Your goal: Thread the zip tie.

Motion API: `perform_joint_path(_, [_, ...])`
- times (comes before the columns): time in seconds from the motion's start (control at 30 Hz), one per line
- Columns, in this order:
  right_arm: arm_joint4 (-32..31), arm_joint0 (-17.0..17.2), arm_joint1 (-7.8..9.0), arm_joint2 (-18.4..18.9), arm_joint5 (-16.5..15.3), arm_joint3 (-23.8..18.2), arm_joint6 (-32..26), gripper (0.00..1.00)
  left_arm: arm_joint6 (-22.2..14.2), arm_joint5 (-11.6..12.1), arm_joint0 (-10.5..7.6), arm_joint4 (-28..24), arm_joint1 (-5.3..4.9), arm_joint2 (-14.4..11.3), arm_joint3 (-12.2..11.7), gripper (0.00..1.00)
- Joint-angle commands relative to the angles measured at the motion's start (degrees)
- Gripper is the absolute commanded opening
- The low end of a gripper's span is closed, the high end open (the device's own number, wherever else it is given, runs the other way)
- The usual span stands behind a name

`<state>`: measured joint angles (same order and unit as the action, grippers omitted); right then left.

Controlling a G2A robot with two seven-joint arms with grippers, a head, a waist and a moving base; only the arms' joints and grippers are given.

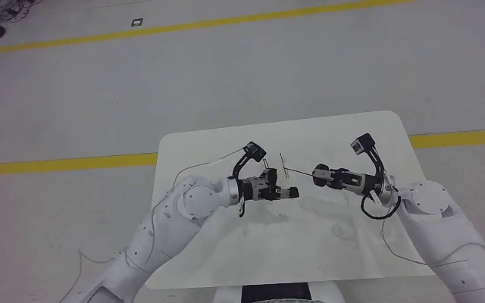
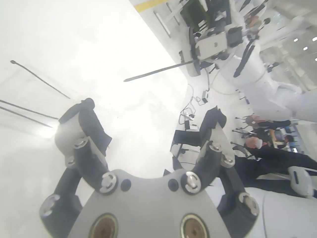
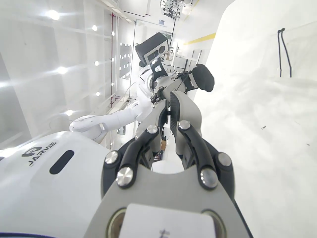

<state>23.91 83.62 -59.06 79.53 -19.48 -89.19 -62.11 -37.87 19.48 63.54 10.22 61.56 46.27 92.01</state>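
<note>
- Right claw [image 1: 317, 176] closed on the tie [image 2: 158, 71], pinching one end; gripped end hidden between the fingers.
- Tie held in the air above the counter [image 1: 341, 242], over its middle; straight, roughly level, sticking out from the right claw toward the left arm; pointed free tip touching nothing.
- Left claw [image 2: 148, 117] open; fingers [image 2: 84, 117] spread wide with nothing between them; turned to face the right claw.
- Tip of the tie just ahead of the open left claw, apart from both fingers; not yet between them.
- From above: both claws near each other over the counter's middle, a small gap between; left claw a little closer to the robot than the line of the tie.
- Spare ties [image 2: 39, 79] flat on the counter, just beyond the claws on the far side; thin dark strips, none touched by either claw.
- In the left wrist view: three spare ties, one lying alone, two side by side and nearly parallel.
- In the right wrist view: two spare ties side by side, small heads close together at one end, strips slightly spread at the other.
- Yellow lines [image 1: 76, 163] on the grey floor past the counter's edges.
</note>
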Motion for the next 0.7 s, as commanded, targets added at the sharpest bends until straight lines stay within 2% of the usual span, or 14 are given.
perform_joint_path(0.0, [-0.1,-0.1,-0.28,0.1,0.0,0.1,-0.7,0.0,0.0,0.0,-0.38,-2.8,-0.08,-0.1,-0.1,1.0])
perform_joint_path(0.1, [-2.0,-0.7,-0.78,0.0,0.0,0.1,-2.6,0.0,0.0,0.0,-0.58,-3.8,-0.38,0.0,0.5,1.0])
perform_joint_path(0.43, [-2.8,-0.7,-0.95,0.1,0.0,0.4,-1.8,0.0,0.0,0.0,-0.58,-3.8,-0.38,0.0,0.5,1.0])
perform_joint_path(0.47, [-3.4,-0.5,-0.95,-0.1,0.0,0.1,-1.4,0.0,1.3,0.0,0.17,-6.5,-0.34,0.4,-0.1,1.0])
perform_joint_path(0.53, [-2.8,-0.4,-0.94,0.0,0.0,-0.5,-2.0,0.0,1.0,0.0,0.7,-11.2,-0.45,1.5,-1.1,1.0])
perform_joint_path(0.6, [-2.1,0.0,-0.93,0.6,0.0,-2.0,-3.8,0.0,-1.4,0.0,1.25,-16.8,-0.57,2.5,-1.5,1.0])
perform_joint_path(0.67, [-1.9,0.5,-0.98,1.3,0.0,-2.6,-4.2,0.0,-3.6,0.0,1.47,-20.1,-0.63,3.5,-2.1,1.0])
